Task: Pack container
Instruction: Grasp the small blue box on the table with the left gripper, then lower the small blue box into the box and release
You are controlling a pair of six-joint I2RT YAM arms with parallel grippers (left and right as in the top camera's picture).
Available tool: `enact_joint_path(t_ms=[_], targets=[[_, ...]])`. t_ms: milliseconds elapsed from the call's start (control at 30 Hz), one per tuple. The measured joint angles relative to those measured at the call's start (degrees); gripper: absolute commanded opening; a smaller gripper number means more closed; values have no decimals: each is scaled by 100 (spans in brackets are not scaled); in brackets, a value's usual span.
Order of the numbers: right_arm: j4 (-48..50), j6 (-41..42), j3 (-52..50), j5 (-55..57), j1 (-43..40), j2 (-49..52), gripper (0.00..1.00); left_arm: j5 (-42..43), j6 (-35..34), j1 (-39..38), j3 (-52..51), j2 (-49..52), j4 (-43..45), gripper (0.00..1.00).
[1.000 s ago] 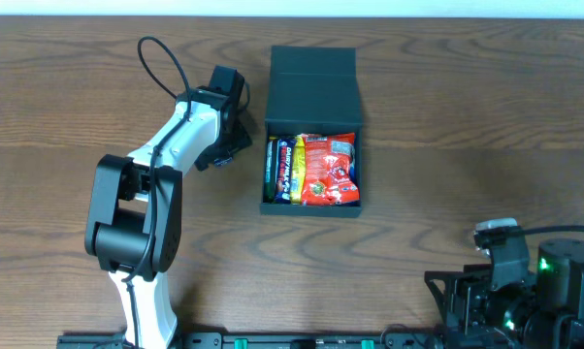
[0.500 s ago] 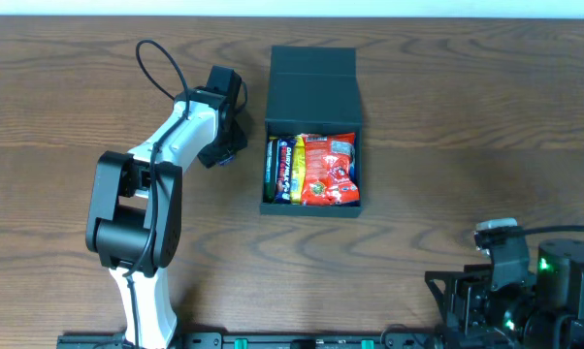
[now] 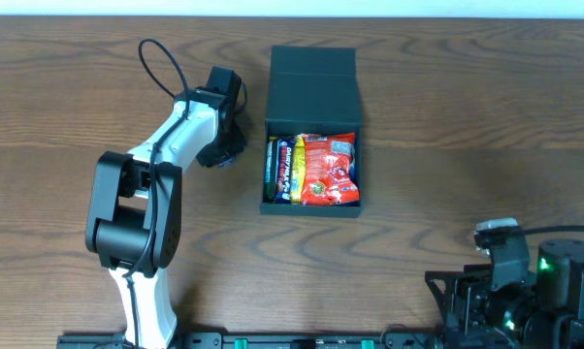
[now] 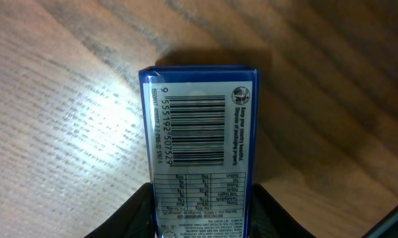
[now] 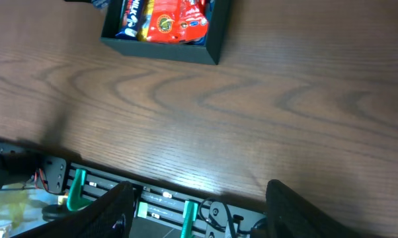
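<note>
Wood-grain table (image 3: pixel 467 145): container (image 3: pixel 313 82) at centre, flap lid open, red snack packets (image 3: pixel 328 170) inside.
Left arm reaches forward, its left gripper (image 4: pixel 202 225) just left of the container, seemingly pinching a blue packet (image 4: pixel 199 132). Right gripper (image 5: pixel 202 211) is held raised at the near-right edge, fingers spread, nothing between them.

The blue packet (image 4: pixel 199 152) carries a white label with a barcode (image 4: pixel 196 129) numbered 9 555192 507529. A round mark (image 4: pixel 241 96) and a table of fine print (image 4: pixel 202 198) on the same label are too small to read. The lettering on the red packet (image 3: pixel 328 170) in the container (image 3: pixel 311 73) is not legible.
</note>
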Motion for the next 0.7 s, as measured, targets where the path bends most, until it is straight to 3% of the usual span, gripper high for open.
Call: enact_joint_path(t_ms=[200, 400, 567, 700], targets=[[0, 0, 0, 2, 0, 0, 64, -2, 306, -2, -9, -125, -138, 6], [-2, 0, 0, 2, 0, 0, 63, -240, 610, -190, -35, -1071, -151, 6], [0, 0, 0, 2, 0, 0, 63, -413, 1005, -901, -31, -2094, -221, 6], [-13, 0, 0, 2, 0, 0, 63, -426, 1137, -1628, -31, -2188, -295, 6]])
